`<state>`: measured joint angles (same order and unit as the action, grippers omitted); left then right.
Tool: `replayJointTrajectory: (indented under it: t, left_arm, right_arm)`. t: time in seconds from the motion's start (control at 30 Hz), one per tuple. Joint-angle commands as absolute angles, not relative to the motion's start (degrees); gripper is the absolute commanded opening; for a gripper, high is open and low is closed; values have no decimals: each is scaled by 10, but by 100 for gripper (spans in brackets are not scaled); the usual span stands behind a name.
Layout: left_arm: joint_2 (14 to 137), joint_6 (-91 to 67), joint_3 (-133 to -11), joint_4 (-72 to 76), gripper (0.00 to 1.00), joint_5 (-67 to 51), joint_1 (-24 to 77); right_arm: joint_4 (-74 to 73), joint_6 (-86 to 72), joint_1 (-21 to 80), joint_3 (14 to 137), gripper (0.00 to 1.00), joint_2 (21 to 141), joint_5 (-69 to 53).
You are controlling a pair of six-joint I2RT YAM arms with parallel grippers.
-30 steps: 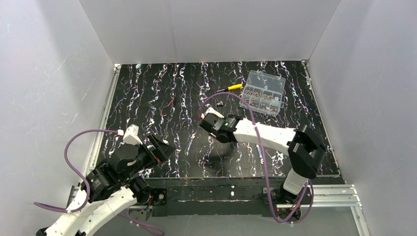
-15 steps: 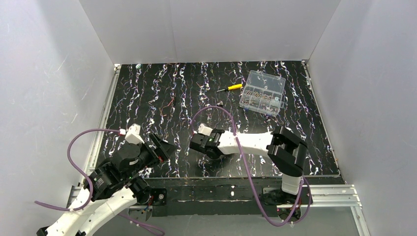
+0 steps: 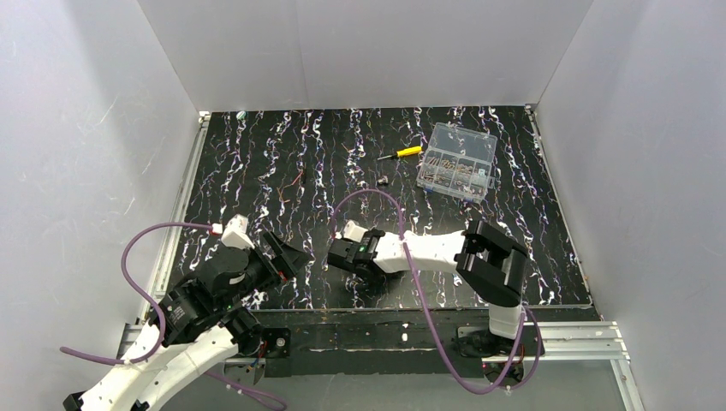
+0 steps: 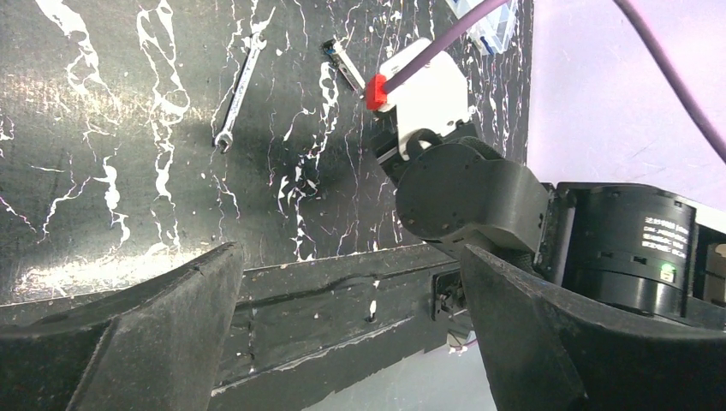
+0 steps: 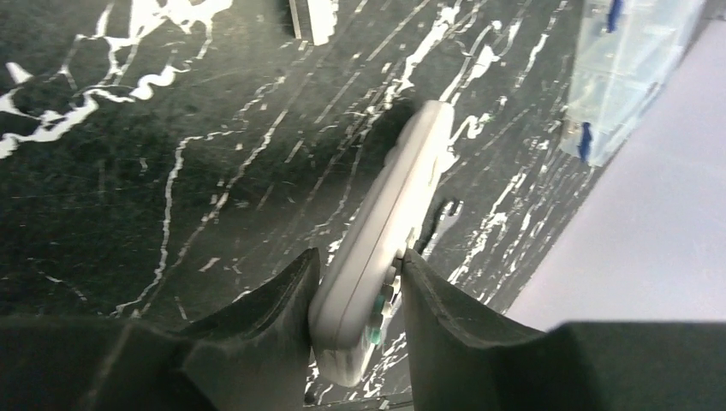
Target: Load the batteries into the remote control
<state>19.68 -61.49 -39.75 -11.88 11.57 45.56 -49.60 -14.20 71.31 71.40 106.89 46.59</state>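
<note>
- Left claw (image 4: 347, 265) of mine: spread wide, gripping nothing.
- Right claw (image 5: 360, 265): both fingers pressing one remote control (image 5: 402, 180), near the worktop's (image 5: 128, 171) front edge.
- Further out, one wrench (image 4: 238, 94).
- Far back, one yellow-handled screwdriver (image 3: 402, 152) and one clear box (image 3: 456, 161).

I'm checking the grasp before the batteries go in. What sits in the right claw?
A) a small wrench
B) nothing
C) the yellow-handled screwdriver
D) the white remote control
D: the right wrist view shows the remote control wedged in the right claw, with a finger against each of its long sides.
</note>
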Motion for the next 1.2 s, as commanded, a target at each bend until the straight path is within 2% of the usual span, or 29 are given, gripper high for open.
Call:
replayJointTrajectory:
  t: [0.0, 0.3, 0.83, 1.17]
  left_arm:
    - [202, -618, -389, -113, 98, 121, 457]
    - [200, -617, -388, -115, 98, 122, 456]
    - [196, -618, -388, -117, 98, 125, 456]
    - [181, -615, -391, -123, 98, 141, 457]
  right_arm:
    - [-469, -168, 716, 706, 48, 1085, 418]
    - [-460, -168, 717, 706, 57, 1096, 407]
    - [-457, -165, 718, 710, 67, 1090, 399]
    - [-434, -170, 717, 727, 69, 1024, 357]
